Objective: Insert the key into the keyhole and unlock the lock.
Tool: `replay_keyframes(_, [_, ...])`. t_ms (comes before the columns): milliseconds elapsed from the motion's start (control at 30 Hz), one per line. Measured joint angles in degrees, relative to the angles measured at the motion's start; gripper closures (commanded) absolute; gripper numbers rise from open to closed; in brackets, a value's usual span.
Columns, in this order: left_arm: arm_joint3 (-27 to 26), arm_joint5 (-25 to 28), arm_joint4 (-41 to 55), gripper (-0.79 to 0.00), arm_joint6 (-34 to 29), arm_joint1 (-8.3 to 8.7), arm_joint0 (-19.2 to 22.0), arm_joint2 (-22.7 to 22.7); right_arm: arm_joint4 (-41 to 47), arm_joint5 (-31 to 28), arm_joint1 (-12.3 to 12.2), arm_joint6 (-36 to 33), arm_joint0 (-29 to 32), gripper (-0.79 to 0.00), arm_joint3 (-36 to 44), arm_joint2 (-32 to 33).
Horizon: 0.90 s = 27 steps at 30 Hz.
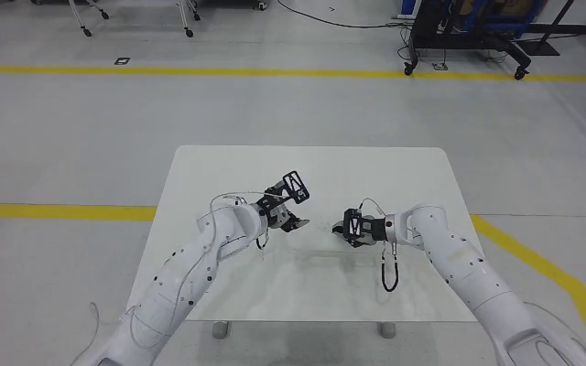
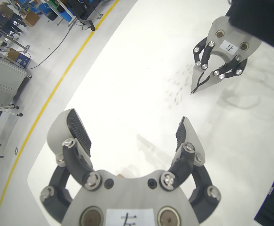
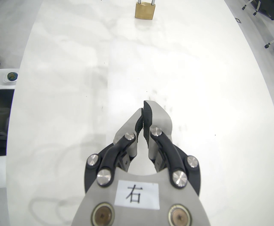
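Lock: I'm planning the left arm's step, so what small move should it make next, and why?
Probably lower the left gripper and close it on the lock: it is open, the lock stands ungripped on the table, and the right gripper is shut, pointing at it.

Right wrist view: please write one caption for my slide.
Closed right gripper over the white table, brass padlock resting beyond its fingertips.

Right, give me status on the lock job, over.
Left gripper open over the table. Right gripper shut, fingers aimed at the padlock; key in them, cannot tell. Padlock on table, ungripped. Nothing lies between.
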<state>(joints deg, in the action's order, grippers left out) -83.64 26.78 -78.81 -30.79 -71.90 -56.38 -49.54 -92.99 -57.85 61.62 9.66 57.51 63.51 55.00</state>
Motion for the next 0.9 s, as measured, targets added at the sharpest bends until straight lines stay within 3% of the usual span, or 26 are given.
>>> replay_keyframes(167, [7.6,-3.2,-2.0,-0.785,1.0,-2.04,3.4,5.3,0.0,0.0,0.0,0.0,0.0,0.000,0.0,0.0])
replay_keyframes(367, [13.5,-5.1,-2.3,-0.785,2.6,-3.62,4.7,8.2,0.0,0.0,0.0,0.0,0.0,0.000,0.0,0.0])
replay_keyframes(900, [19.0,-5.4,-2.0,-0.785,4.2,-4.91,4.0,8.8,0.0,0.0,0.0,0.0,0.0,0.000,0.0,0.0])
